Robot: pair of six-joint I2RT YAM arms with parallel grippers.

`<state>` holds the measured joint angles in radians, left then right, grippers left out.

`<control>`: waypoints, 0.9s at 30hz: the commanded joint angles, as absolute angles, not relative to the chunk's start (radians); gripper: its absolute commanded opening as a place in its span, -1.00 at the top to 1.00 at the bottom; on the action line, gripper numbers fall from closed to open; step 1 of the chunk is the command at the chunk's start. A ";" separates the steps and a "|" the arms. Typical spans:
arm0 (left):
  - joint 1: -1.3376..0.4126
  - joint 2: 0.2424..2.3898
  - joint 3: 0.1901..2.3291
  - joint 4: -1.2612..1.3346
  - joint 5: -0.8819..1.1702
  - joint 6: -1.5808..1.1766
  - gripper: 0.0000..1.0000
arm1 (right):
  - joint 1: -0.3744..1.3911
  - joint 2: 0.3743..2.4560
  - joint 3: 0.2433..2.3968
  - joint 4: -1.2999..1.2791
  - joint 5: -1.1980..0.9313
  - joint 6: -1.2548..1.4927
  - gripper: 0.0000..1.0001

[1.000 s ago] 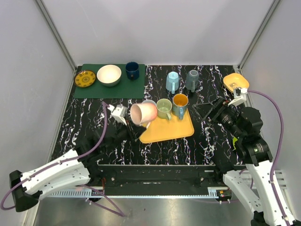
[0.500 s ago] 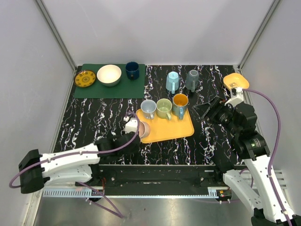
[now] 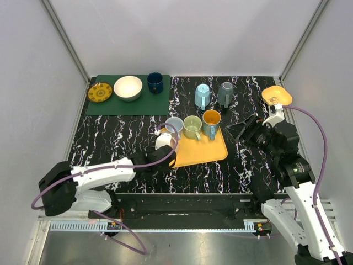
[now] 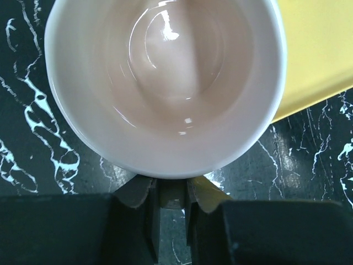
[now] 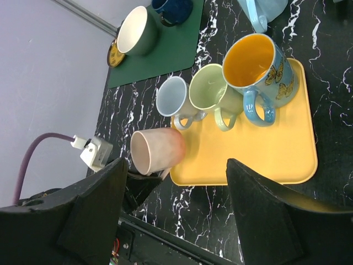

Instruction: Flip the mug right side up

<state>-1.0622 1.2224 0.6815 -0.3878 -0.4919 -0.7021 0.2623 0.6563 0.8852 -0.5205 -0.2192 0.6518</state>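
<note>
Pink mug (image 5: 159,150): tilted, mouth toward the left hand (image 4: 167,193), which is clenched on it near the rim. It sits over the yellow tray (image 5: 276,149) corner and the tabletop (image 3: 110,143). Just beyond the hand, upright in a row: pale blue mug (image 5: 172,96), green mug (image 5: 208,91), orange-lined mug (image 5: 251,61). Right hand (image 3: 241,128) released, well apart.

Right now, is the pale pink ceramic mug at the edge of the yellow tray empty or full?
Empty. The left wrist view looks straight into the pale pink ceramic mug and shows only its bare, glossy inside.
</note>
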 commanded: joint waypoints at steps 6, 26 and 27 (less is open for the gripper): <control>-1.054 1.370 0.856 -0.345 -0.422 -0.646 1.00 | 0.268 0.669 0.873 -0.483 -0.201 0.629 -0.56; -1.043 1.419 0.911 -0.537 -0.423 -0.632 0.21 | 0.268 0.687 0.847 -0.449 -0.193 0.630 -0.56; -1.043 1.408 0.911 -0.538 -0.423 -0.632 0.13 | 0.268 0.690 0.848 -0.449 -0.192 0.630 -0.57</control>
<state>-1.0470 1.4441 0.8585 -0.5358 -0.3923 -0.6430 0.2623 0.6865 0.8440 -0.4973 -0.2180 0.6399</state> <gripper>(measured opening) 0.355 0.779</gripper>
